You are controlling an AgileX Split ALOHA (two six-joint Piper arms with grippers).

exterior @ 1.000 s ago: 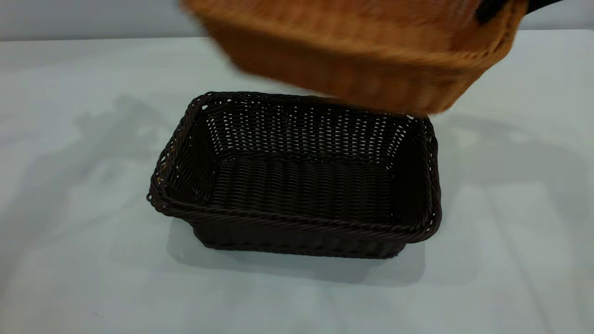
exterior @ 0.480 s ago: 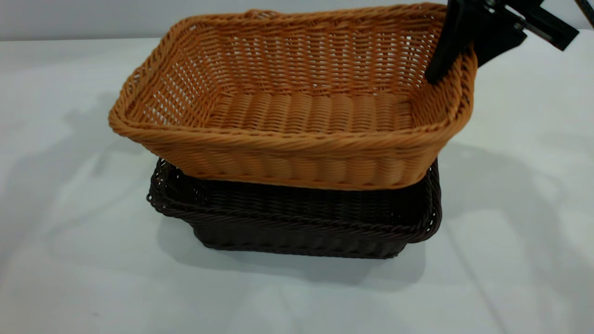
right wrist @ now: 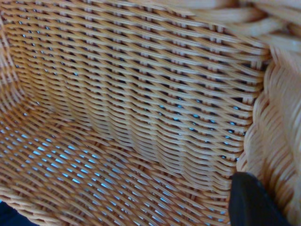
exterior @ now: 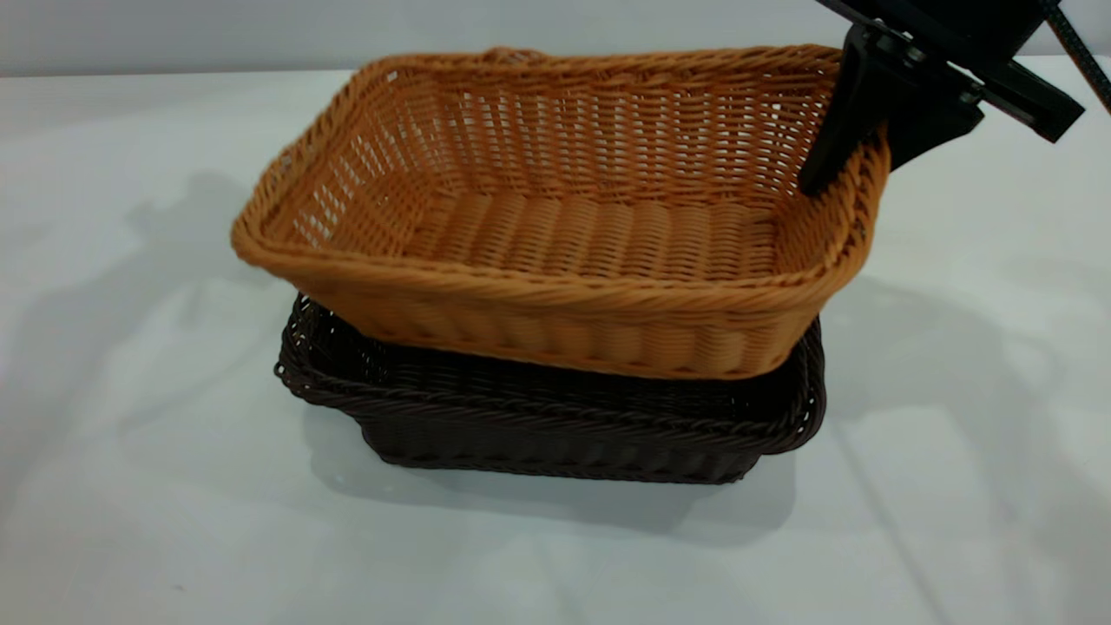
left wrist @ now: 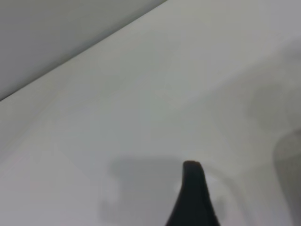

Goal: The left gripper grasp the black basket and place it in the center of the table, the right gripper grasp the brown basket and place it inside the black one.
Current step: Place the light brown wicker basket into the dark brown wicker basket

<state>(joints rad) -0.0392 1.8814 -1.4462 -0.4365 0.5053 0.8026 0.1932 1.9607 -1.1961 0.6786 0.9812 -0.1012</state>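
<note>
The brown basket (exterior: pixel 573 226) hangs tilted just above the black basket (exterior: pixel 555 425), its base down at the black rim. The black basket stands in the middle of the table (exterior: pixel 130 451). My right gripper (exterior: pixel 868 143) is shut on the brown basket's right rim, one finger inside and one outside. The right wrist view shows the brown basket's weave (right wrist: pixel 122 103) and one dark finger (right wrist: pixel 254 202) against the inner wall. My left gripper (left wrist: pixel 230 197) is out of the exterior view. It hovers over bare table, with one finger (left wrist: pixel 193 193) showing and nothing against it.
The white table (left wrist: pixel 141 94) spreads bare round both baskets. Its far edge meets a grey wall (exterior: pixel 260 26) behind the baskets.
The brown basket came down from the top of the exterior view over the black basket, then sank a little further. The black basket has not moved.
</note>
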